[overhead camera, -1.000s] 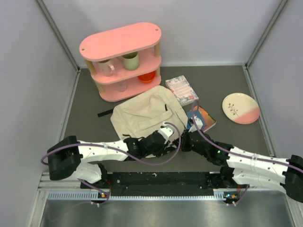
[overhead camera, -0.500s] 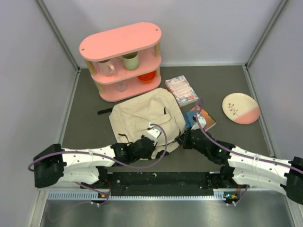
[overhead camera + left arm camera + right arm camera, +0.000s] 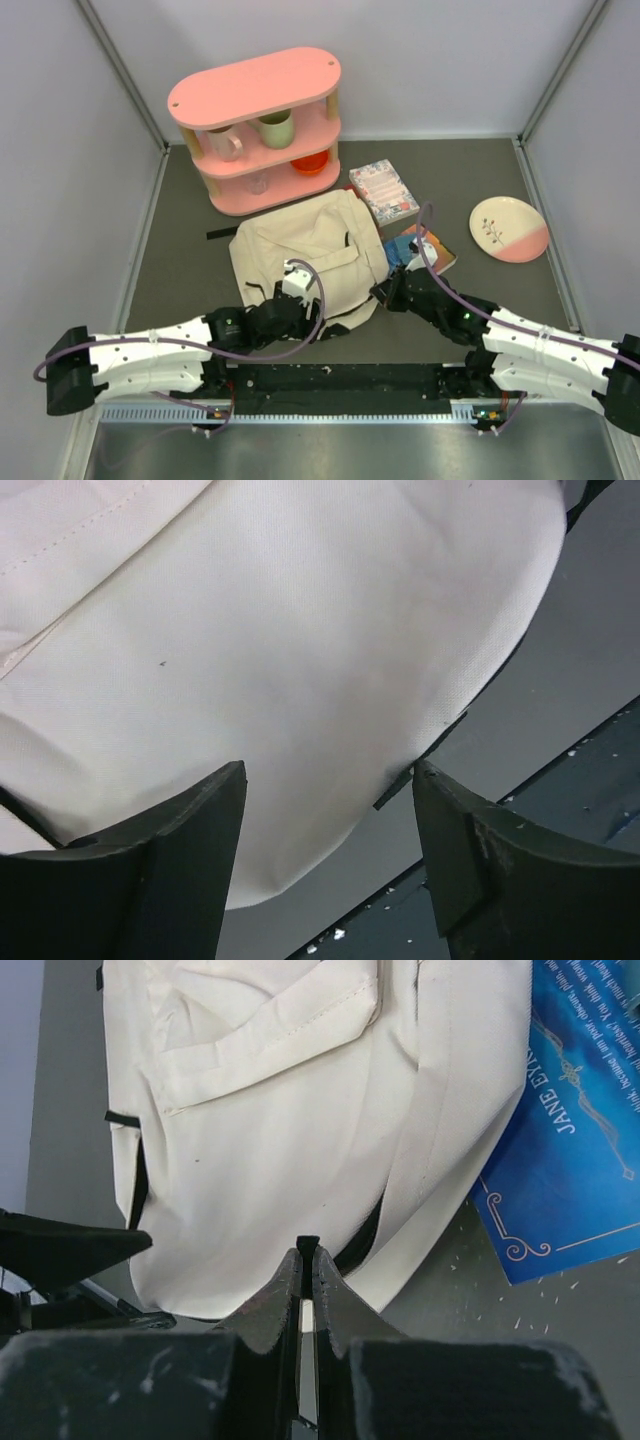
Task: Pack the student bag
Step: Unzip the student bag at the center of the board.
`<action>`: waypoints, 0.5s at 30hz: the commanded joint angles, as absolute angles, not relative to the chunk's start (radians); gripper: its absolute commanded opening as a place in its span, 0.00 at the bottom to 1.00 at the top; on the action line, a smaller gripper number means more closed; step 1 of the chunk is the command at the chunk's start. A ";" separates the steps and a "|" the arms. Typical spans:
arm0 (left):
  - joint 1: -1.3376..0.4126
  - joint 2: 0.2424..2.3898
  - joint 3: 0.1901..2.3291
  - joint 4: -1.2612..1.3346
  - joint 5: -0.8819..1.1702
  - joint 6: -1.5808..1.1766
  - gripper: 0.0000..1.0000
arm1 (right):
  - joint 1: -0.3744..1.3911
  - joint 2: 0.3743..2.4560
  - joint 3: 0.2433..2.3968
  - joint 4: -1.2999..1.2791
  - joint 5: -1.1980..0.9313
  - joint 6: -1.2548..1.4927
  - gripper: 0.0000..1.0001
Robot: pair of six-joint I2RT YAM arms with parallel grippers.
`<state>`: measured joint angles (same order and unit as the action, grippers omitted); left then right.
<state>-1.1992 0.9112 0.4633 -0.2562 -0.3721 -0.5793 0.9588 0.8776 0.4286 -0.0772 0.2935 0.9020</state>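
Left gripper [image 3: 328, 780]: jaws wide apart, straddling the near hem of the student bag [image 3: 305, 245] at its 7 o'clock. Right gripper [image 3: 307, 1245]: jaws closed to a slit at the 5 o'clock corner; whether they pinch fabric cannot be told. The bag lies flat mid-tabletop [image 3: 480, 180], overlapping a blue book [image 3: 428, 252] at 3 o'clock. It looks light and limp, so a seam, strap or zipper edge is a better hold than flat cloth.

looking down on the bag [image 3: 300, 250] from high overhead; from each wrist, close in at its near edge, shared by both, the right slightly farther back.
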 commanded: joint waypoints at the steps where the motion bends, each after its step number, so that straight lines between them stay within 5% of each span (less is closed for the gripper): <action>1: -1.200 0.839 0.495 -0.223 -0.370 -0.543 0.74 | 0.950 0.877 0.463 -0.061 0.233 0.913 0.00; 15: -1.201 1.129 0.659 -0.103 -0.163 -0.388 0.79 | 0.950 0.868 0.502 -0.101 0.210 0.925 0.00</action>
